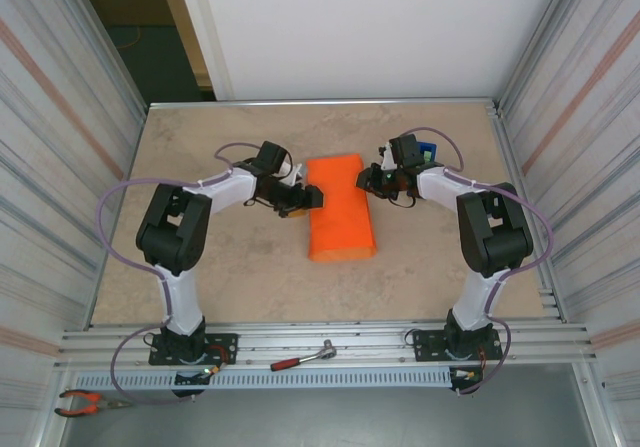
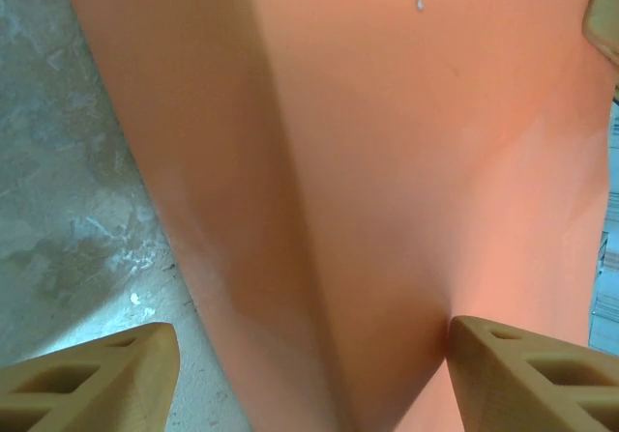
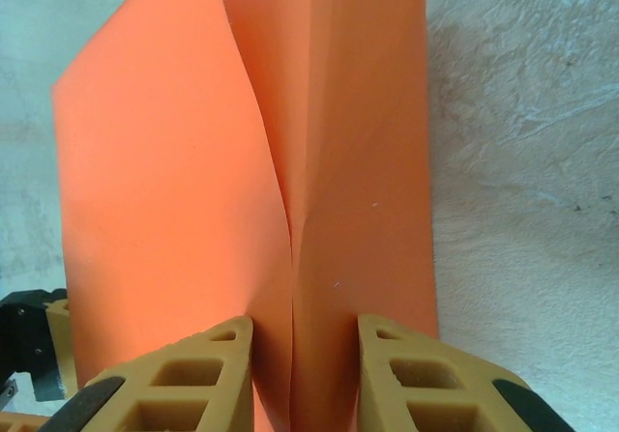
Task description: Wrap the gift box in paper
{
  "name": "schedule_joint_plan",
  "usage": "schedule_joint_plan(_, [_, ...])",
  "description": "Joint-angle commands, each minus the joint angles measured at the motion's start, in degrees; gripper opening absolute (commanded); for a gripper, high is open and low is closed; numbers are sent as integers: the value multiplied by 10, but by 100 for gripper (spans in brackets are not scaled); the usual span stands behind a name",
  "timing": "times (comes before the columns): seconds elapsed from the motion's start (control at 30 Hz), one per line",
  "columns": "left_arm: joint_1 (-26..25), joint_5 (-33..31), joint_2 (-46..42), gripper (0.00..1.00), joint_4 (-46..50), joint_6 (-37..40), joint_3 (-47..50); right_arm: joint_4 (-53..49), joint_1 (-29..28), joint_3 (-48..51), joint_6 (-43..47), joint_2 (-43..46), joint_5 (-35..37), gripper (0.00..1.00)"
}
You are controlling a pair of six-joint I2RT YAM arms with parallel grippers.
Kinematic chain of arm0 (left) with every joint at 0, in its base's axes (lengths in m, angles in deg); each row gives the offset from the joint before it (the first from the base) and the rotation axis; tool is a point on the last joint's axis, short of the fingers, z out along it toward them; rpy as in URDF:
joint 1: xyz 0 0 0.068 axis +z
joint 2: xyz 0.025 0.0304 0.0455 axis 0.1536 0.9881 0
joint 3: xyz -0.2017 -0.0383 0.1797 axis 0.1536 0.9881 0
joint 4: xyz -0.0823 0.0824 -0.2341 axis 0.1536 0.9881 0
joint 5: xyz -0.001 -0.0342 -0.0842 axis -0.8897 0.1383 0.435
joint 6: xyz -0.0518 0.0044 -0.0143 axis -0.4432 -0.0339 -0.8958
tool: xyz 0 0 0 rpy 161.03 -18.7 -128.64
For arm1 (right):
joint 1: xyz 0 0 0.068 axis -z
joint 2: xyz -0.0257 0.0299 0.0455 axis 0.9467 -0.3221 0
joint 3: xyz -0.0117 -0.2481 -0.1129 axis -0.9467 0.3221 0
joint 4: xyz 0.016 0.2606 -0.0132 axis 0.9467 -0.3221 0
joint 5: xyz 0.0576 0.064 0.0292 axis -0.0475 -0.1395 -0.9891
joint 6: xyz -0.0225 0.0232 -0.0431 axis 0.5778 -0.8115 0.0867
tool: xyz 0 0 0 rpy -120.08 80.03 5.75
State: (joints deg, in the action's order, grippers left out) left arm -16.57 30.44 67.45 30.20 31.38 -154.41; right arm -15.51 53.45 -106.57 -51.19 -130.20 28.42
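On the rail in front of the arm bases, a red-handled ratchet (image 1: 303, 357) and orange-handled pliers (image 1: 85, 402) are seen lying unused, and no part in the wrapping is judged for them. Further in, at the middle of the table (image 1: 200, 277), the paper (image 1: 340, 217) is found folded over itself into a long orange packet running from near to far. The gift box is hidden and is judged to be enclosed beneath the folded sheet. The first covering of the box is therefore taken as done. No tape is seen on the overlap, one flap is seen standing loose in the right wrist view, and the ends do not appear to be folded in, so the sealing and the end folds are judged to be left. The left gripper (image 1: 308, 199) is placed at the packet's left edge with its jaws spread wide and released. A soft ridge of paper runs up between its fingers (image 2: 97, 379); one finger touches the sheet, the other is held over bare tabletop, and nothing is pinched. At the right edge, slightly farther back, the right gripper (image 1: 368, 180) is set with its jaws drawn close together. A raised fold of the paper is caught between the fingers (image 3: 184, 379) and appears to be clenched by both pads. Farthest back, a blue tape dispenser (image 1: 428, 151) is seen just behind the right gripper, untouched.
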Motion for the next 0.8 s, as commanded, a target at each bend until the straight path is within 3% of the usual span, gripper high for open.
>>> schedule_joint_plan(0.0, [-11,-10,-11,74,16,20,2,-56,-18,26,-17,-17,17,26])
schedule_joint_plan(0.17, [-16,19,-30,75,-29,-18,20,-56,-21,27,-18,-17,18,26])
schedule_joint_plan(0.43, [-18,13,-10,76,-53,-34,25,-55,-24,29,-20,-16,19,25])
schedule_joint_plan(0.77, [-18,-93,12,72,47,8,31,-61,-23,16,-24,-10,8,26])
